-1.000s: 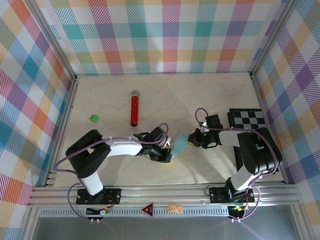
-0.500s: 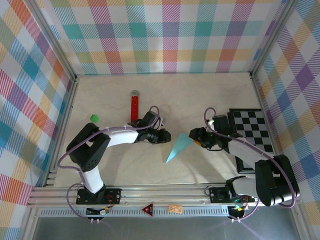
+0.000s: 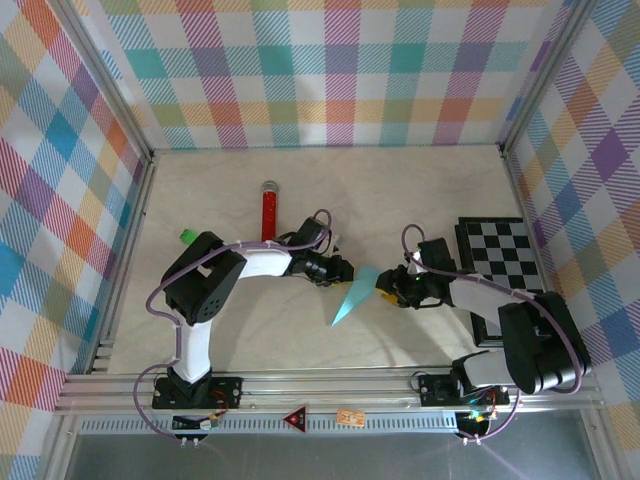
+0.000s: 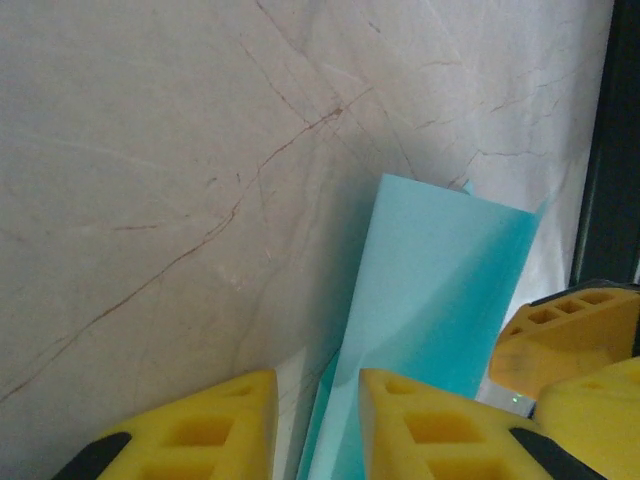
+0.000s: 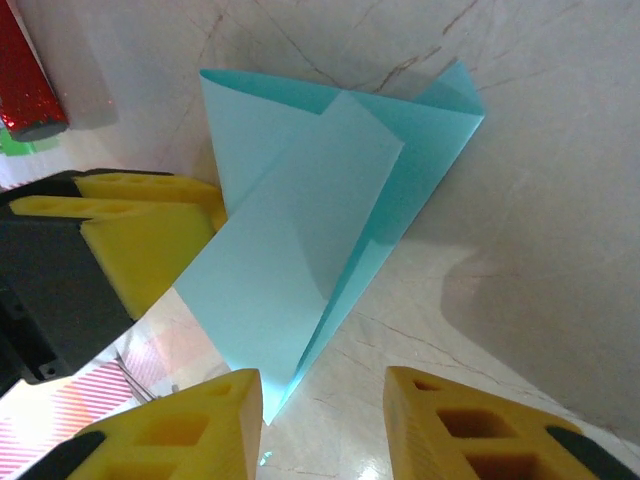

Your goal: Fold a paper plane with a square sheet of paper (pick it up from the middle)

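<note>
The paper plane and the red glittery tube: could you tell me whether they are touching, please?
Apart: top view shows bare table between paper plane and red tube.

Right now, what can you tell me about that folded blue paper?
The paper plane is thin light cyan paper, folded into a narrow pointed wedge with overlapping flaps and creases. It rests on the pale table, its tip toward the near edge, its wide end between the left gripper and the right gripper, both open. Whether a finger touches it is unclear.
</note>
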Controlling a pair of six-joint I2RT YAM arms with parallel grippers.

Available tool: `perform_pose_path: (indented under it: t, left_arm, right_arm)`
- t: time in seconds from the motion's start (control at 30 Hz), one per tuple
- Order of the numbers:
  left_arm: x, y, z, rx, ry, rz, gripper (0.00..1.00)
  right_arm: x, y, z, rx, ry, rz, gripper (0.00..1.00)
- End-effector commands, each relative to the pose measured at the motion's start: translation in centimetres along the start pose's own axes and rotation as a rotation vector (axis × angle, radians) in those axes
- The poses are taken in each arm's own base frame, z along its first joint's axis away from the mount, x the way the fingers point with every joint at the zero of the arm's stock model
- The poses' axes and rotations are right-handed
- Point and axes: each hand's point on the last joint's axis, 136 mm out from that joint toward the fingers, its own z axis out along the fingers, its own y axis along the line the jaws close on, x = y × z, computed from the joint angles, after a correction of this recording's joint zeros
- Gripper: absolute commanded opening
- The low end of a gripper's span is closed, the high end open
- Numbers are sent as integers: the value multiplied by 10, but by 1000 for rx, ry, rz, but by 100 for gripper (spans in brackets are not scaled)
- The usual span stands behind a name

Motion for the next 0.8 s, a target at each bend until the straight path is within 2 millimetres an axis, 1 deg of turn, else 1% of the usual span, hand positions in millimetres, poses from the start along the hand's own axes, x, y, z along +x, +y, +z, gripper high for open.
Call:
perform_pose_path:
  t: [0.0, 0.27, 0.43, 0.53, 0.63, 0.7, 0.77]
  left_arm:
    - [4, -9, 9, 62, 50, 15, 27]
    - [8, -21, 8, 129, 88, 32, 28]
    - [10, -27, 4, 145, 94, 35, 28]
    - [9, -30, -2, 137, 77, 47, 25]
    - [8, -33, -9, 124, 55, 67, 16]
    - [5, -35, -16, 114, 19, 82, 9]
    - [-1, -34, -26, 93, -56, 95, 7]
  right_arm:
    - [-5, 14, 3, -17, 14, -20, 34]
    - [-10, 9, 17, 31, 35, -6, 27]
    - [-12, 3, 22, 58, 40, 16, 26]
    - [-12, 2, 22, 60, 38, 23, 27]
    - [-13, 4, 21, 48, 29, 21, 30]
    - [-14, 12, 17, 18, 13, 10, 34]
    - [-17, 20, 13, -16, -14, 8, 39]
